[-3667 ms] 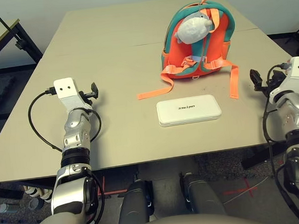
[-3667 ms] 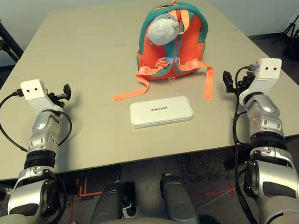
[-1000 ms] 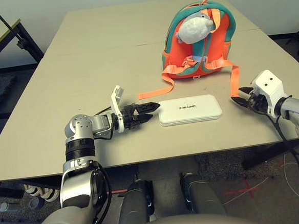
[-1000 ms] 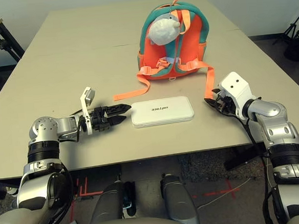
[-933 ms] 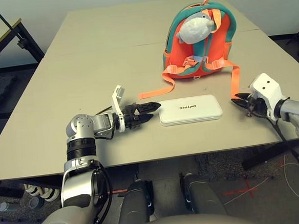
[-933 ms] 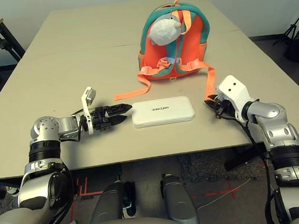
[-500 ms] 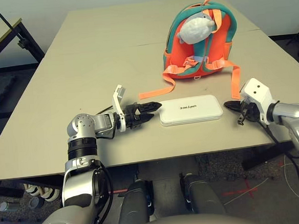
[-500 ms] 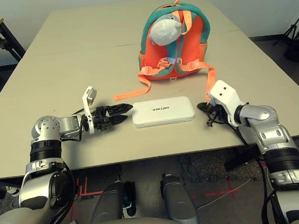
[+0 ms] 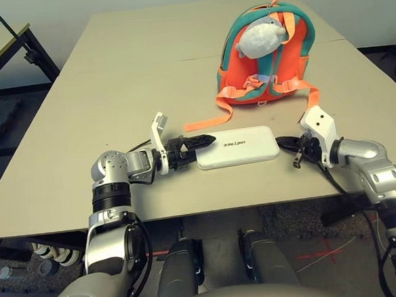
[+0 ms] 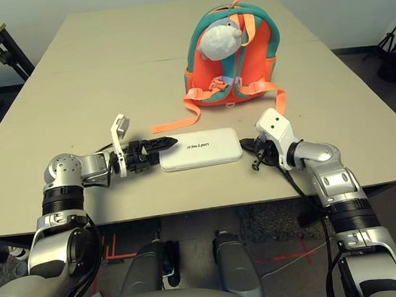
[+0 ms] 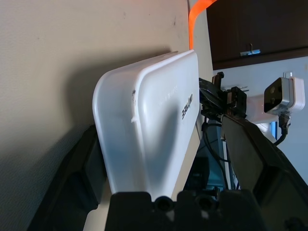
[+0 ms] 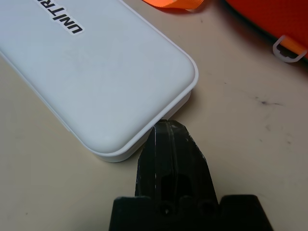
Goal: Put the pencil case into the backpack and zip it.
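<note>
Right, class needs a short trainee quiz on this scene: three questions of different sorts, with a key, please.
1. True or false: the pencil case is already inside the backpack.
2. Multiple choice: which touches the case's end with its fingers shut?
A) the left gripper
B) the right gripper
C) neither gripper
3. Fill in the blank: the plush charm hangs on the ______.

Key: 1. False; 2. B; 3. backpack
</note>
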